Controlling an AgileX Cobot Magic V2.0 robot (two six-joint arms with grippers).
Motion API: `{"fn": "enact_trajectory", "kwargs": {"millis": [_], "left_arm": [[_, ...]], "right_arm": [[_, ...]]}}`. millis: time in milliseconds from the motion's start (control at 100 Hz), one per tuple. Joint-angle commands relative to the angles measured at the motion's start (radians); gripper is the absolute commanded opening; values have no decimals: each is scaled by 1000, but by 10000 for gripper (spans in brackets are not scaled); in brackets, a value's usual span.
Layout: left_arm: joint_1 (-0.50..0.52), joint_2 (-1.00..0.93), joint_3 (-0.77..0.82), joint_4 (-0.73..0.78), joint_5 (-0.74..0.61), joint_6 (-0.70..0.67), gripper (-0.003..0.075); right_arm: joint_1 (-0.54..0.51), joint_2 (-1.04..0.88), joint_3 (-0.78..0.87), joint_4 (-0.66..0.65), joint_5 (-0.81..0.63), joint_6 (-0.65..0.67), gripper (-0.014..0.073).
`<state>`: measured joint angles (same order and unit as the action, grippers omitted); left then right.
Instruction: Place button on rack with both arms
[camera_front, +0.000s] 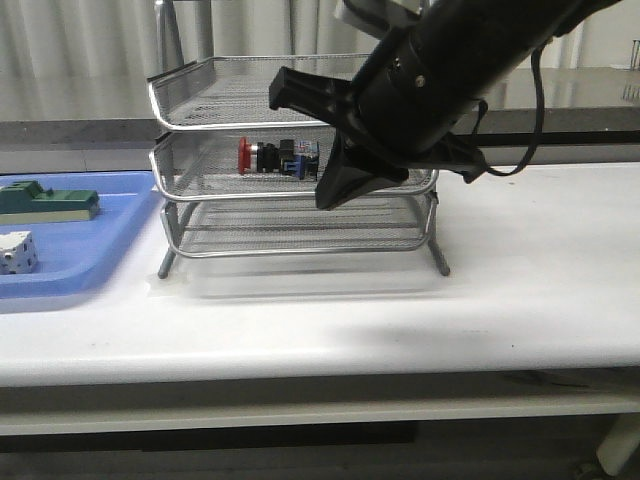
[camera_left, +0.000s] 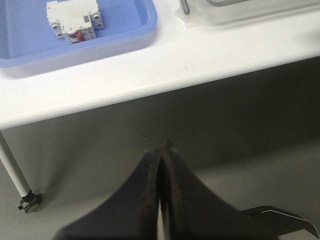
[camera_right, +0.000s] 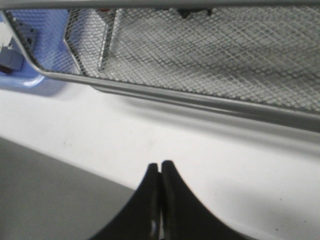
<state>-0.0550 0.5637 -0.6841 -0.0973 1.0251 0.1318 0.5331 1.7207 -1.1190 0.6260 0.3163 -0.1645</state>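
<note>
The button (camera_front: 275, 156) lies on its side in the middle tier of the silver mesh rack (camera_front: 200, 100), red cap to the left, blue end to the right. My right arm reaches across the rack's front. Its gripper (camera_front: 327, 198) points down and left just right of the button, apart from it. In the right wrist view that gripper (camera_right: 160, 165) is shut and empty above the white table, near the rack's rim (camera_right: 175, 95). The left gripper (camera_left: 162, 149) is shut and empty, hanging over the floor off the table's front edge; it does not show in the front view.
A blue tray (camera_front: 100, 260) at the left holds a green block (camera_front: 45, 202) and a white cube (camera_front: 18, 252). The left wrist view shows the same tray (camera_left: 125, 30), the white block (camera_left: 75, 22) and a rack foot (camera_left: 185, 6).
</note>
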Motion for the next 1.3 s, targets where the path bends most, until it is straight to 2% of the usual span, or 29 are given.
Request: {"fn": "enact_trajectory", "kwargs": {"millis": [0, 290, 680, 930, 1290], "left_arm": [[3, 6, -25, -15, -54, -10, -21], [3, 6, -25, -15, -54, -10, -21], [3, 6, -25, -15, -54, -10, -21], [3, 6, -25, -15, -54, -10, -21], [3, 6, -25, -15, -54, -10, -21]], "right_arm": [[-6, -83, -12, -37, -9, -12, -105], [-47, -236, 79, -141, -8, -12, -105], [-236, -486, 259, -269, -5, -11, -105], [-359, -680, 356, -296, -3, -11, -105], [-466, -950, 460, -298, 45, -11, -105]]}}
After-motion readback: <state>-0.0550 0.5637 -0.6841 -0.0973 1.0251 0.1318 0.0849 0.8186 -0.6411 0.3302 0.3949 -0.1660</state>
